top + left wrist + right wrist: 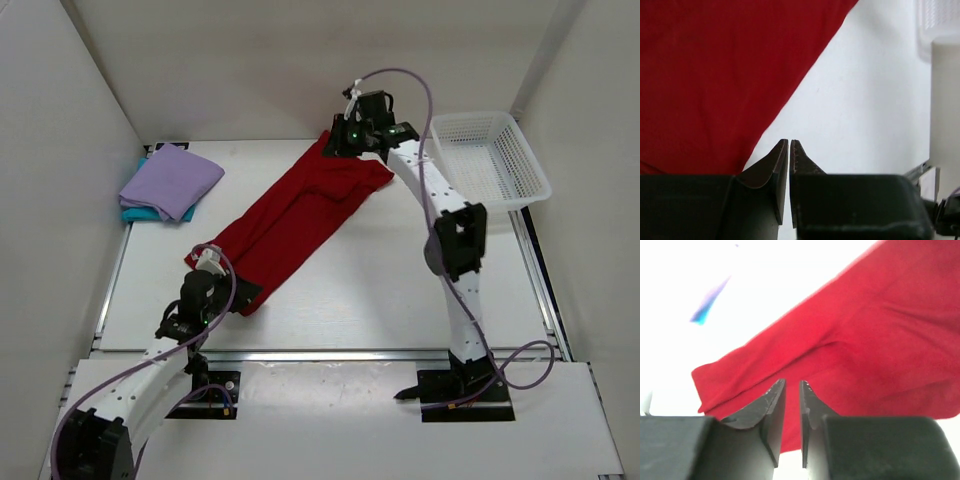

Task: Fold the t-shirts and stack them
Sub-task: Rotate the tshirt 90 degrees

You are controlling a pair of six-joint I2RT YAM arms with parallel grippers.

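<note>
The dark red shirt (300, 215) is soft matt cloth; lavender shirt (172, 178) likewise; basket (497, 165) white plastic mesh; counter (380, 290) smooth, matt.

white table (400, 280) with a plain top, white back wall (280, 60) behind the table, left panel (50, 180) and right panel (600, 140) closing the table's sides, metal rail (350, 354) along the table's near edge, soft even light

Red shirt (300, 215), lavender shirt (172, 178)
</note>
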